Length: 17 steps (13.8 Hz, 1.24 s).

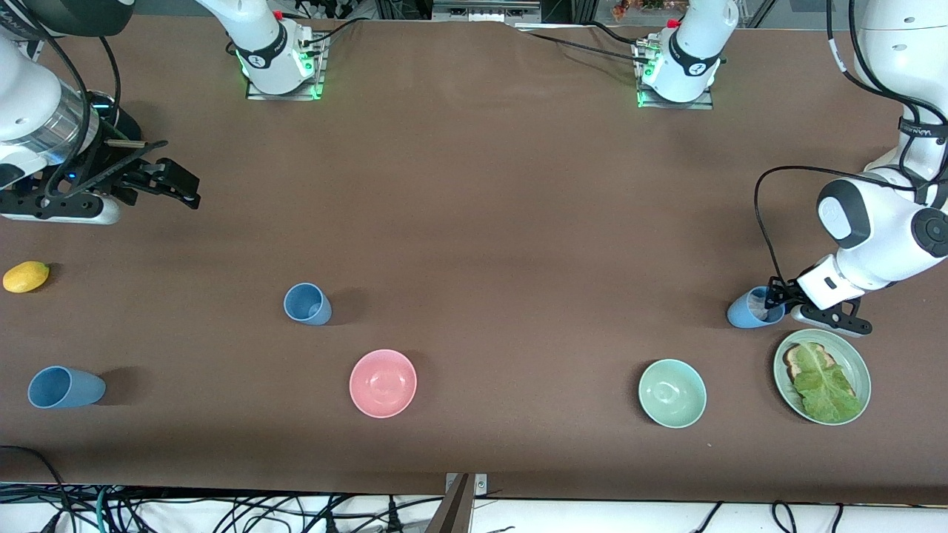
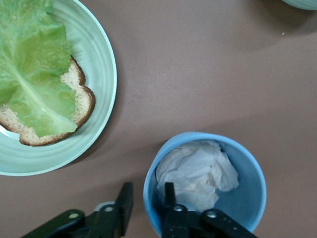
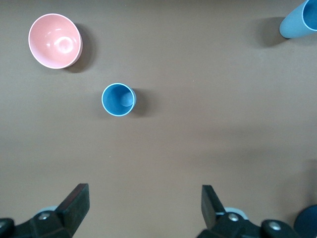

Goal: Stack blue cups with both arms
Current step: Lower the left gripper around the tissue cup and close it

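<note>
Three light-blue cups stand upright on the brown table. One cup (image 1: 307,303) is toward the right arm's end, a little farther from the front camera than the pink bowl. A second cup (image 1: 65,387) stands at that end's near corner. The third cup (image 1: 752,309) is at the left arm's end and holds crumpled white paper (image 2: 195,171). My left gripper (image 1: 774,296) is closing and straddles this cup's rim (image 2: 205,136), one finger inside and one outside, with small gaps to the wall. My right gripper (image 1: 174,185) is open and empty, up over bare table at the right arm's end.
A mint-green plate (image 1: 859,363) with bread and lettuce lies right beside the third cup, nearer the front camera. A mint-green bowl (image 1: 672,393) and a pink bowl (image 1: 383,383) stand near the front edge. A lemon (image 1: 26,276) lies at the right arm's end.
</note>
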Tool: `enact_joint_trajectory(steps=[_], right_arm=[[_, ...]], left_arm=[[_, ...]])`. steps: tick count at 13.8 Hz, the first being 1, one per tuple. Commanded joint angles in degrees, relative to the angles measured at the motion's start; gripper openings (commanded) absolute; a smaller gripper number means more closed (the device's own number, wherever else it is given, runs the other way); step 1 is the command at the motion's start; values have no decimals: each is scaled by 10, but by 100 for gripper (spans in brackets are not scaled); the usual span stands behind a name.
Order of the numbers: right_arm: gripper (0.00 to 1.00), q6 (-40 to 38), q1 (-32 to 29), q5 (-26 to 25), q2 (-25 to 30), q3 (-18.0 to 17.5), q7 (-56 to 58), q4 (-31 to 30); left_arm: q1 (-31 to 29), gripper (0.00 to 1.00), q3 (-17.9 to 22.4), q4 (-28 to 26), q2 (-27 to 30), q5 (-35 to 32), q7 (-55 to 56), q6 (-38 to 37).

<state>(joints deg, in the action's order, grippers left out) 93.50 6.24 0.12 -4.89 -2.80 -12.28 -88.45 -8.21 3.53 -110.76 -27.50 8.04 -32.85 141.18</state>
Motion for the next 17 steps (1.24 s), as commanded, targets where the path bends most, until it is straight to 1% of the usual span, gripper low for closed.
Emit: enact_joint_trajectory(steps=[1,5,7,9,11,13,14,15,17], right_arm=[[100,-5,-2,-5,1,-2,2,4],[100,-6,-2,-5,1,-2,2,2],[100,-6,-2,-5,1,-2,2,2],[100,-6,-1,-4,1,-2,2,4],[100,-6,-1,-4,1,-2,2,4],[100,-5,-1,-3,1,-2,2,4],[100,-6,-1,-3,1,-2,2,4],[100,-6,-1,-3,1,-2,2,4],[100,-6,-1,-3,1,-2,2,4]], left_arm=[[6,0,6,5,0,16,-19,5],[6,0,3,11,2,14,-17,2],[7,0,-3,26,12,10,-14,-19],[10,0,-5,61,21,10,-12,-87],[15,0,-5,125,23,9,-7,-182],[26,0,-6,183,24,-26,32,-266],[28,0,-16,205,26,-33,58,-302],[28,0,-27,220,31,-35,76,-330],[28,0,-51,231,42,-50,120,-357]])
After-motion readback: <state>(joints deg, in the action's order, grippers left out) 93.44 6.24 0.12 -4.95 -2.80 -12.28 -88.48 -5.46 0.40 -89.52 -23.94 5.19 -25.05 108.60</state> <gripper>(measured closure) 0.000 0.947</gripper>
